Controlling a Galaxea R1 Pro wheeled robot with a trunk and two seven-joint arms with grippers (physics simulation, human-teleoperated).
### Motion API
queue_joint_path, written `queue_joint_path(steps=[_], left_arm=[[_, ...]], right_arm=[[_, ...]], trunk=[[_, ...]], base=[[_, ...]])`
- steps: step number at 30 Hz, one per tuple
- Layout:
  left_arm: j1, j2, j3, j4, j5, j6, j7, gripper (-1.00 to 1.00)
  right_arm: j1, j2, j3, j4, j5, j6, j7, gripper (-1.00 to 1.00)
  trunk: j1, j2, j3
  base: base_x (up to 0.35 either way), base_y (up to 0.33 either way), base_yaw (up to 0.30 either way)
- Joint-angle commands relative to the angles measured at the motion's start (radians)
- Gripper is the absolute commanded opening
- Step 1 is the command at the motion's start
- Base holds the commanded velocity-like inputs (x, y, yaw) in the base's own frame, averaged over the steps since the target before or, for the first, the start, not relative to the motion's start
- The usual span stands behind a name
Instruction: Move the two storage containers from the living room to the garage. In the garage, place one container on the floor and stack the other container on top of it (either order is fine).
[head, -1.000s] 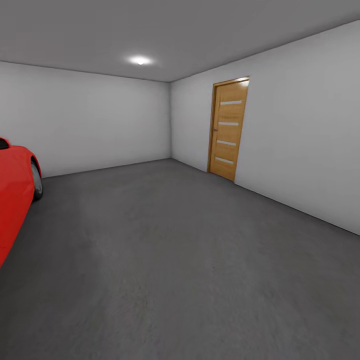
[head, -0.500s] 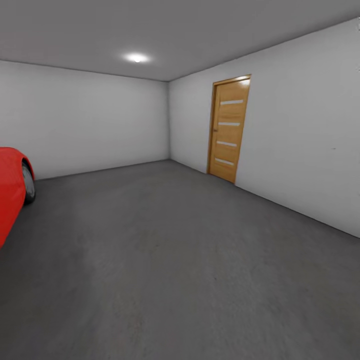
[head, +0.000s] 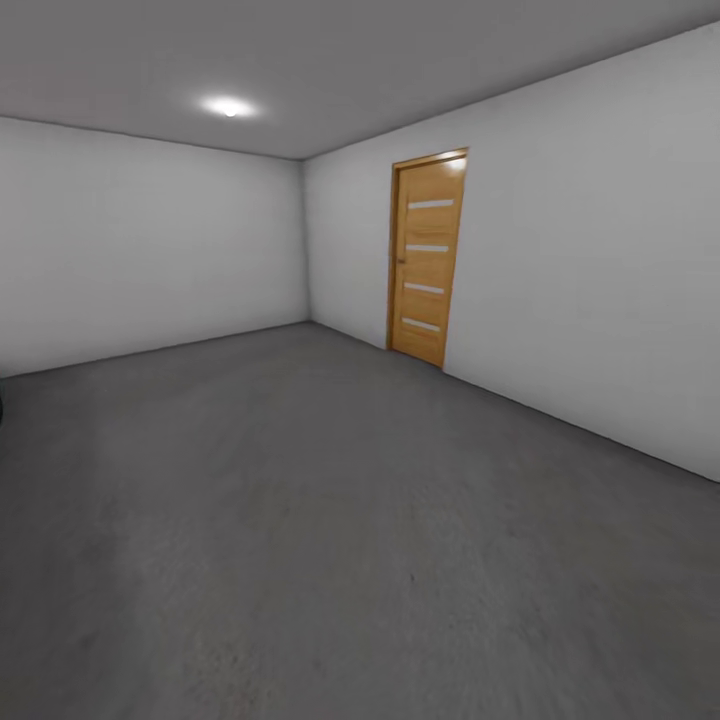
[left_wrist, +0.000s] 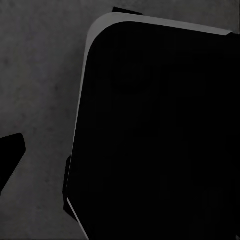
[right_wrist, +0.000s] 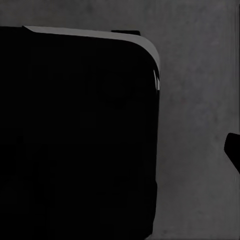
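Neither of my grippers can be read as open or closed: each wrist camera looks down past a large black rounded body, probably part of my own base, onto dark grey concrete, and I cannot make out fingertips. A small black sliver sits at the left edge of the left wrist view and another at the right edge of the right wrist view; whether those are fingers I cannot tell.

From the head view I am inside the garage: the floor (head: 330, 520) spreads across the lower frame, pale grey walls (head: 150, 250) rise behind it, and a wooden slatted door (head: 425, 257) stands right of centre in the side wall, with a ceiling light (head: 228, 106) at upper left.

I see no storage container on this floor or in my grasp, so I judge this is a travelling step. To do it well I should drive steadily, keep off the side wall, and remember the open middle of the floor as the stacking spot.
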Motion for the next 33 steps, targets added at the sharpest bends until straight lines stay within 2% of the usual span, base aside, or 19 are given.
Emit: queue_joint_path(steps=[1, 20, 33], left_arm=[[0.0, 0.0, 0.0, 0.0, 0.006, -0.002, 0.001, 1.0], [0.0, 0.001, 0.0, 0.0, 0.006, 0.001, 0.001, 1.0], [0.0, -0.001, 0.0, 0.0, 0.005, 0.0, 0.001, 1.0]], right_arm=[[0.0, 0.0, 0.0, 0.001, 0.001, -0.004, 0.0, 1.0], [0.0, -0.002, 0.002, 0.001, 0.001, -0.003, 0.0, 1.0], [0.0, 0.005, -0.003, 0.001, -0.001, -0.006, 0.0, 1.0]], trunk=[[0.001, 0.0, -0.001], [0.001, 0.0, -0.001], [0.001, 0.0, -0.001]], base=[[0.331, 0.0, -0.015], [0.331, 0.002, -0.001], [0.331, 0.084, 0.0]])
